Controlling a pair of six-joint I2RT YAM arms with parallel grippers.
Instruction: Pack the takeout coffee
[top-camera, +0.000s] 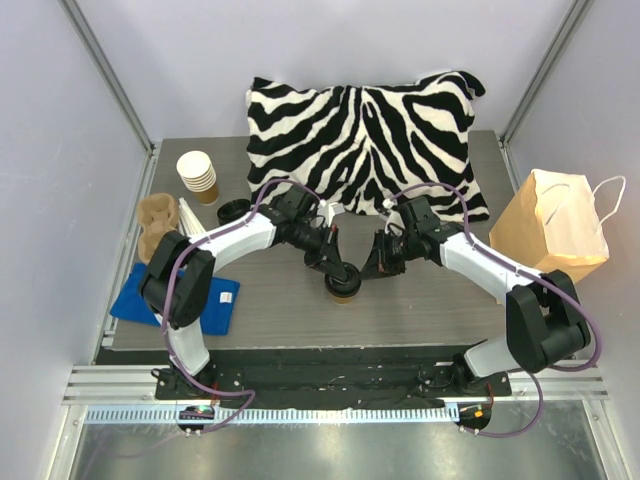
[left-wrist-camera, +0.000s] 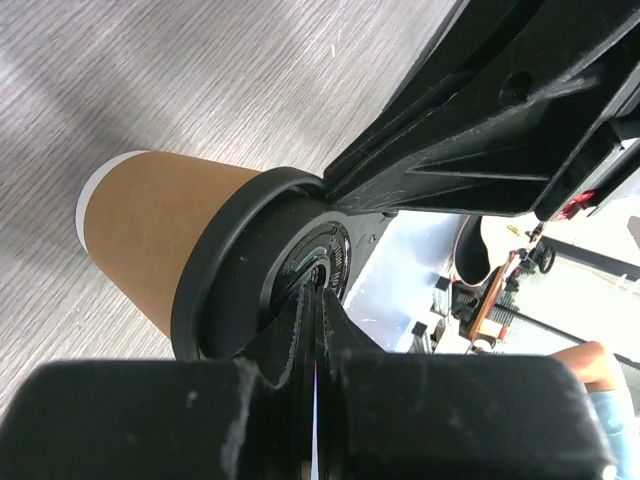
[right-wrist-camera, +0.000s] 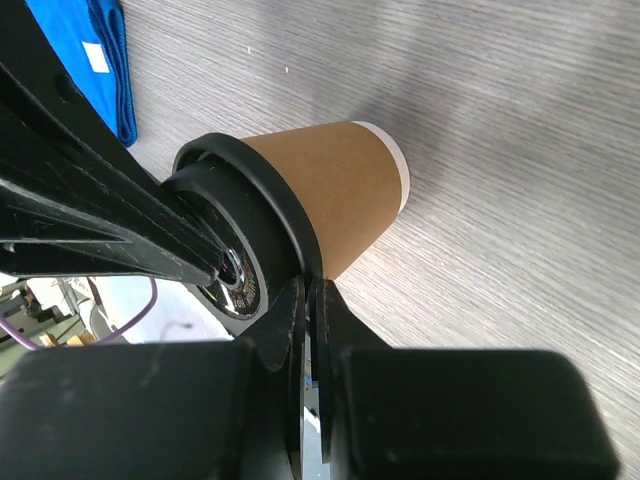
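Far left, near edge: folded blue cloth (top-camera: 175, 295) lying at the table (top-camera: 450, 310) margin, one corner under the left arm's elbow; behind it a cardboard cup carrier (top-camera: 160, 220) against the left edge; then a stack of lidless paper cups (top-camera: 198, 175) and, just beside it, a low stack of black lids (top-camera: 232, 212); these four crowd the left strip and leave little room there. Back centre: zebra-print pillow (top-camera: 365, 130) across most of the rear edge, its front hem close behind both wrists. Centre: the takeout coffee (top-camera: 343, 288) stands upright on bare grey woodgrain, lid on, a band of open table between it and the near edge, and more open surface to its right. Left gripper (left-wrist-camera: 312, 290) comes in from the left and above; its jaws are pressed flat together with nothing between them, tips resting on the recessed middle of the lid. Right gripper (right-wrist-camera: 308, 285) comes in from the right; jaws drawn together to a hairline slit, tips against the lid's outer rim where it meets the brown cup wall; nothing seen pinched between them. The two grippers nearly meet over the lid, so the top of the cup is boxed in; its lower wall and white base ring are free all round. Far right: brown paper bag (top-camera: 550, 230) with white handles, at the right edge, well apart from the cup.
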